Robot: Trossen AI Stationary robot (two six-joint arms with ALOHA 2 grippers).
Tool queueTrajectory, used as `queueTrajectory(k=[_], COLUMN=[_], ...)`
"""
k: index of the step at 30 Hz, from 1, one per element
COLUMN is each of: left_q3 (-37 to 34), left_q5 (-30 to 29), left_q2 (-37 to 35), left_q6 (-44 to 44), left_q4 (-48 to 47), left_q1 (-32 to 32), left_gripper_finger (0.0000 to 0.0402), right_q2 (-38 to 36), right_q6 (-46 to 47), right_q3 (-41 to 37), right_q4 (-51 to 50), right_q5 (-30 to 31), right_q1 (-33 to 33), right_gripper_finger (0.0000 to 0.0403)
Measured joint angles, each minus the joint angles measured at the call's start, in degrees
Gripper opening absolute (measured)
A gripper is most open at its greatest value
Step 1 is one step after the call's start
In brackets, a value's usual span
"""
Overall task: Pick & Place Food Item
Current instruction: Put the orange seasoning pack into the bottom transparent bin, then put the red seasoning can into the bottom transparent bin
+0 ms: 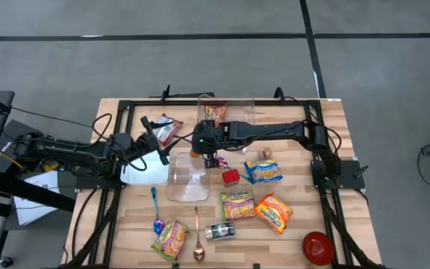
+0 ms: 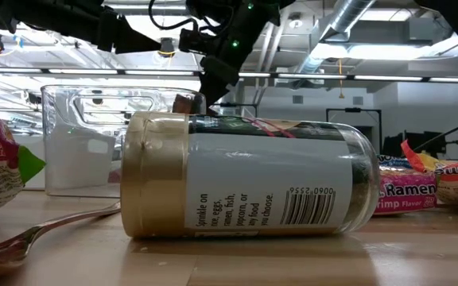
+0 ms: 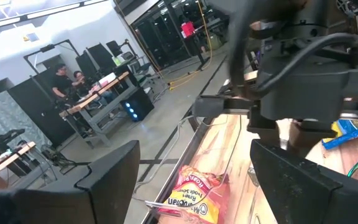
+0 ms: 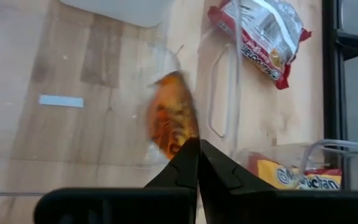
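My right gripper is shut on a small orange-brown food packet over the far rim of a clear plastic tub. It also shows in the low view with the packet at its fingers, above the tub. My left gripper is open and empty just left of the tub, beside a white tray; its fingers stand wide apart, looking toward a red ramen pack. My right gripper pinches the packet's near edge between its two shut fingertips, coming from above and pointing down. The packet hangs past the fingertips, lifted clear over the clear tub. It is blurred, so more of the hold does not show.
A second clear tub with a ramen pack stands at the far edge. A ramen pack lies near my left gripper. Several ramen packs, a red cup, a jar lying on its side, spoons and a red bowl lie toward the near side.
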Motion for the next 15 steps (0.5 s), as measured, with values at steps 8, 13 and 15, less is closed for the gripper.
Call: queueTrajectory(k=[8,13,15], left_q3=[0.0,0.0,0.0], left_q5=[0.0,0.0,0.0], left_q2=[0.0,0.0,0.0], left_q6=[0.0,0.0,0.0], left_q4=[0.0,0.0,0.0], left_q1=[0.0,0.0,0.0], left_gripper_finger=[0.0298,0.0298,0.0298], right_q2=[0.0,0.0,0.0], right_q6=[-0.1,0.0,0.1], right_q3=[0.0,0.0,0.0], right_q4=[-0.1,-0.1,-0.1], right_q5=[0.0,0.4,0.5], right_q1=[-0.4,-0.4,-0.5], right_gripper_finger=[0.0021,0.0058,0.0073])
